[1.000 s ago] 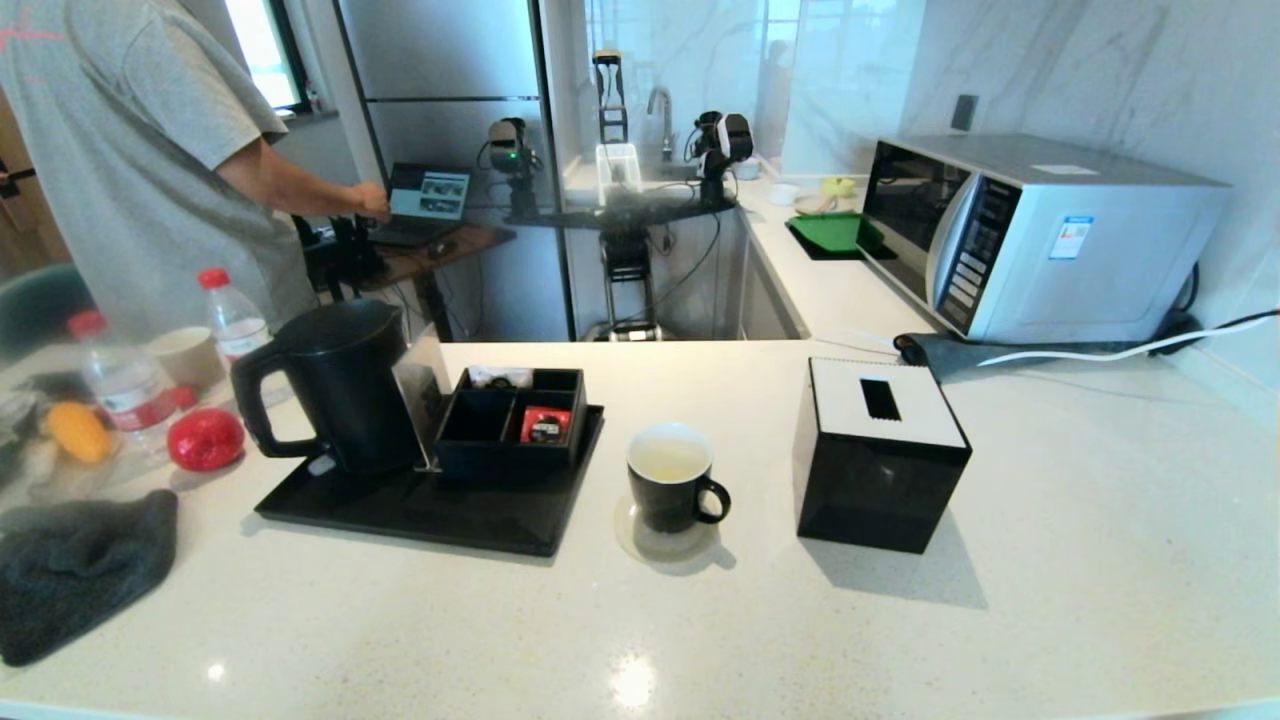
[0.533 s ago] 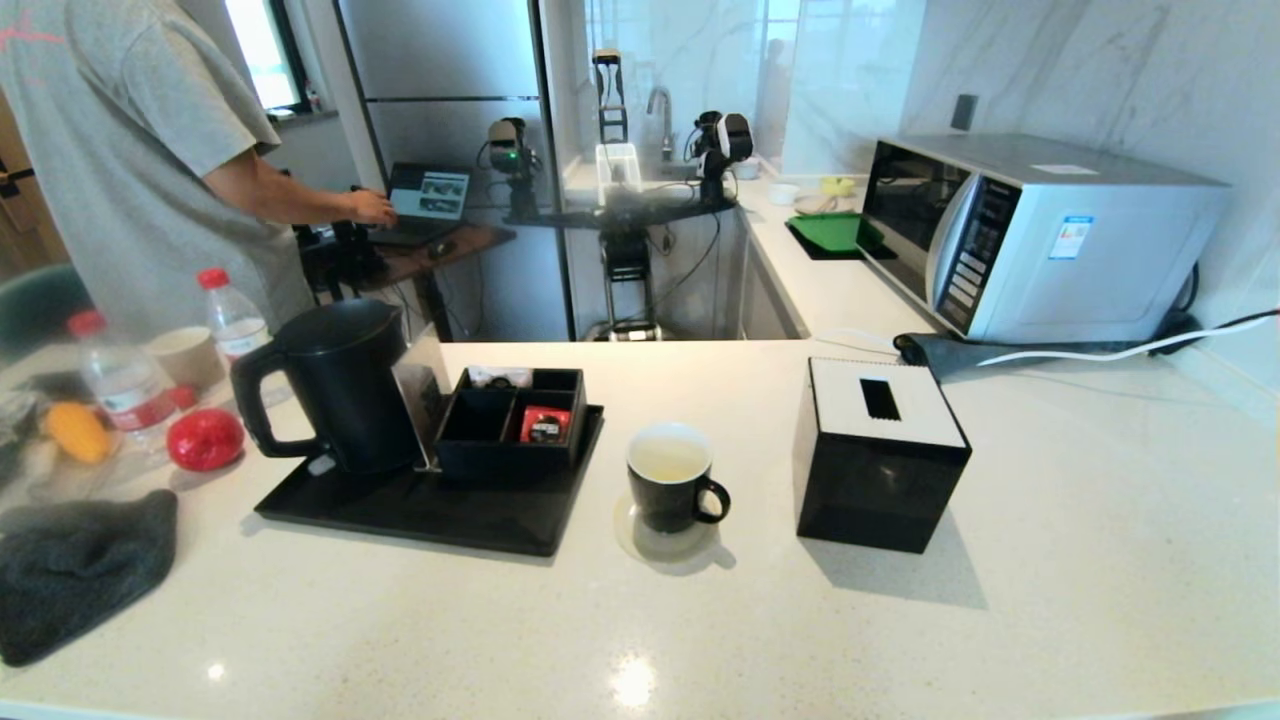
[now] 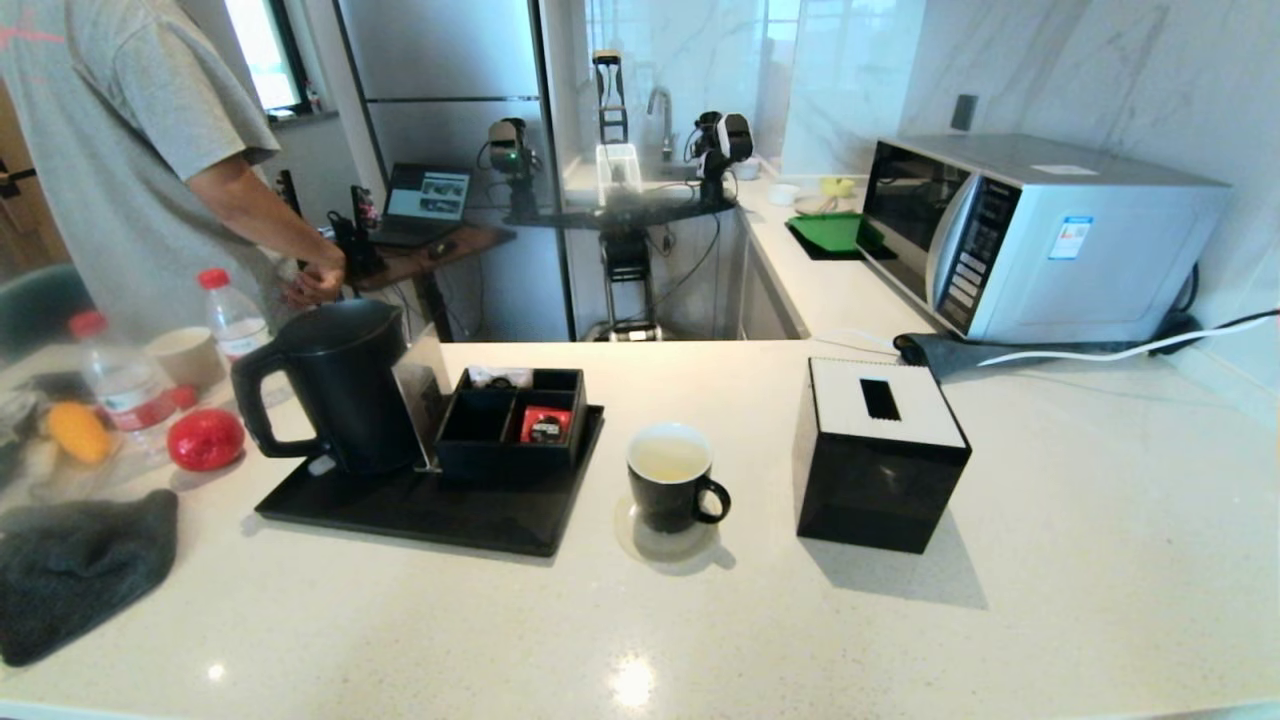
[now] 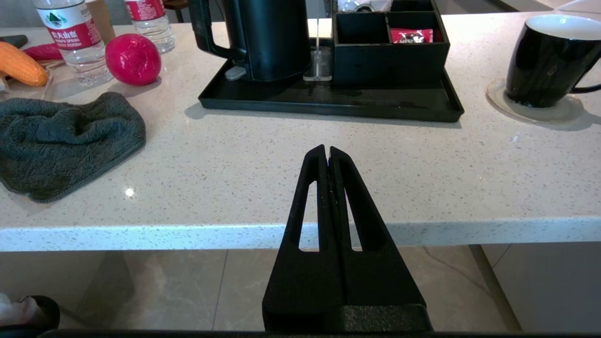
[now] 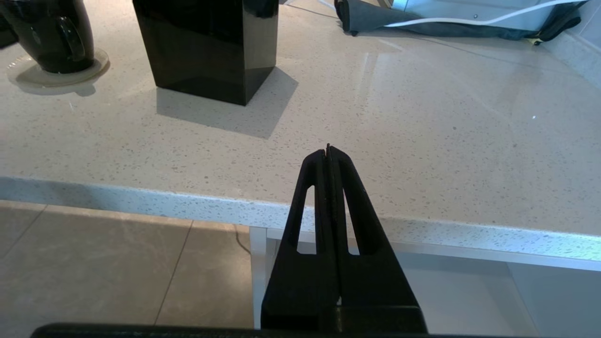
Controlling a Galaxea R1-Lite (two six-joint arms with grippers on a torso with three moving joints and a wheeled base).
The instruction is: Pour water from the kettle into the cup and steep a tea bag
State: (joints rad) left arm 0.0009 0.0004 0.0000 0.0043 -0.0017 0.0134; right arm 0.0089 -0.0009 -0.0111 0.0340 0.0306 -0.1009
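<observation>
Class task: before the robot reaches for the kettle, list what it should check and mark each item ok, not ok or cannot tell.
1. Kettle upright on the black tray, handle pointing away from the cup: ok.
2. Kettle lid closed: ok.
3. Cup upright on its coaster, open top unobstructed: ok.
4. Left gripper ready to grasp: not ok, shut, off the counter edge.
5. Right gripper: not ok, shut, off the counter edge.
6. Tea bag located: cannot tell.

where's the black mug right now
In the head view the cup stands on a round coaster near the counter's middle, between the black tray on its left and the black tissue box on its right.
</observation>
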